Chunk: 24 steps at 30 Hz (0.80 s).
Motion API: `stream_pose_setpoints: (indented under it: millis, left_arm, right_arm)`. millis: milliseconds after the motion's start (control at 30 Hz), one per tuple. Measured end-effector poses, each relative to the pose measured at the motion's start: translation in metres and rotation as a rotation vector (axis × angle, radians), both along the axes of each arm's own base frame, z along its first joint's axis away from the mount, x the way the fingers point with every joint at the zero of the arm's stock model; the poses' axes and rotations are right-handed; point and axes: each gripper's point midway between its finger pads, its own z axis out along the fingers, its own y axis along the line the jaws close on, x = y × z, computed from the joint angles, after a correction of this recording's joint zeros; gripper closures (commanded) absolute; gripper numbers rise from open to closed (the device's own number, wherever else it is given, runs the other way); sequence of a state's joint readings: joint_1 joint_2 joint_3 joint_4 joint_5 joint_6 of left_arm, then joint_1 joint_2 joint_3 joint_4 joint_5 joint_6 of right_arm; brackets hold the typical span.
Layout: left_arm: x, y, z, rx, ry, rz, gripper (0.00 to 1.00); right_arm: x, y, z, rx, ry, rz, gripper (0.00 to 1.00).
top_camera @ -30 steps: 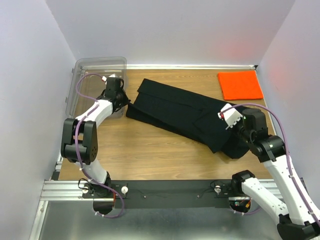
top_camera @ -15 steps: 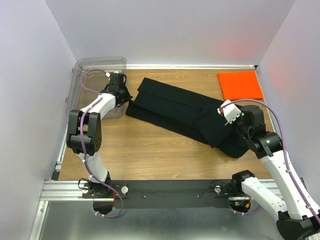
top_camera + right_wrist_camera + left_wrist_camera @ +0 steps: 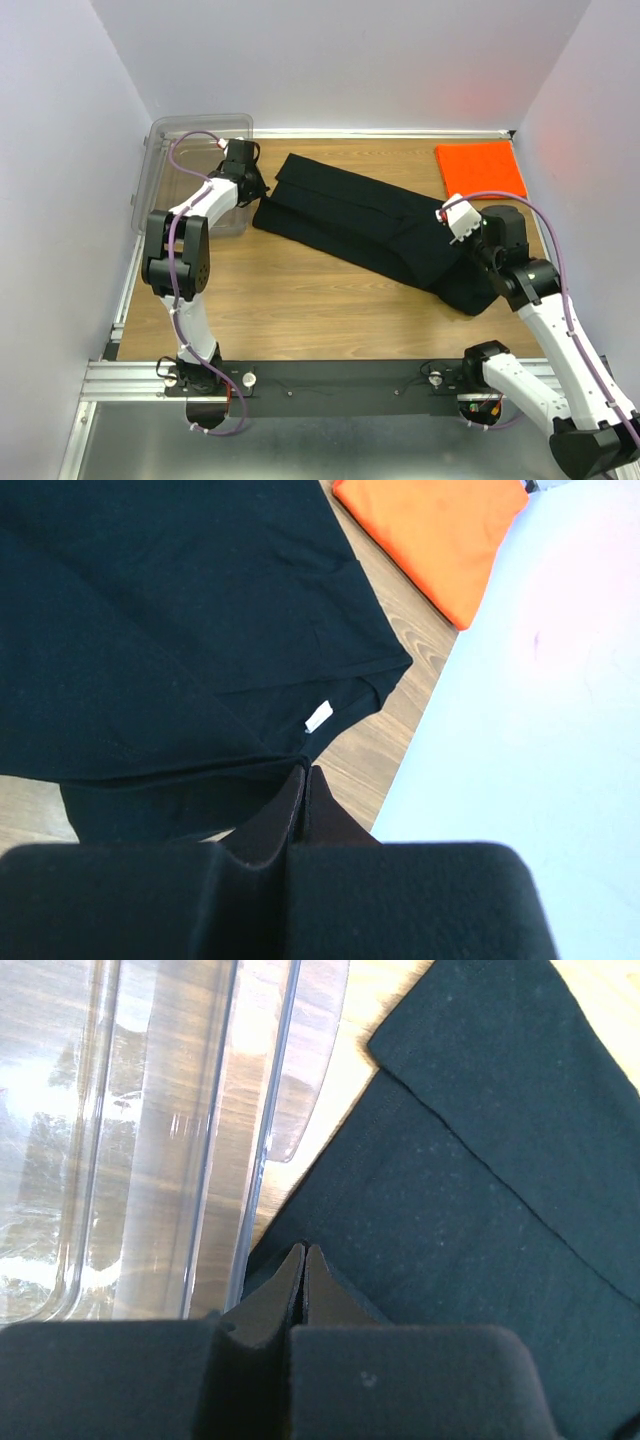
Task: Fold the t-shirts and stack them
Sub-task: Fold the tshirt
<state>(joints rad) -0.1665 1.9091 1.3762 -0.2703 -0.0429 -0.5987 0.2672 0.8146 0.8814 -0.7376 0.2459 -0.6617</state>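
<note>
The black t-shirt (image 3: 360, 220) lies part-folded as a long slanted band across the table's middle. My left gripper (image 3: 256, 190) is shut at its left end, tips pinched on the cloth's corner (image 3: 303, 1250) beside the bin. At the band's right end my right gripper (image 3: 482, 268) is shut too, and the black t-shirt's (image 3: 150, 630) layered edge gathers into the tips (image 3: 305, 770) near a white neck label. Folded flat in the far right corner is the orange t-shirt (image 3: 480, 170), which also appears at the top of the right wrist view (image 3: 430, 530).
A clear plastic bin (image 3: 195, 150) stands at the far left, its wall (image 3: 150, 1140) right beside my left fingers. The right side wall (image 3: 540, 680) is close to my right gripper. Bare wood (image 3: 300, 300) stretches between the black shirt and the arm bases.
My left arm has swung its elbow inward and its gripper has edged toward the far side. My right gripper has shifted slightly toward the far side. The black shirt has barely moved.
</note>
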Motion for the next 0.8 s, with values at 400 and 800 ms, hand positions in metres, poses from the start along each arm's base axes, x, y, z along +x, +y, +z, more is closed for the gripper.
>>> stream_pose_setpoints:
  millis: [400, 800]
  left_arm:
    - [0.006, 0.006, -0.001, 0.046, 0.006, 0.023, 1.0]
    - [0.015, 0.0, -0.005, 0.058, 0.017, 0.01, 1.0]
  right_arm:
    - [0.013, -0.001, -0.002, 0.007, -0.005, -0.017, 0.99]
    - [0.017, -0.005, -0.005, 0.023, -0.002, -0.027, 0.99]
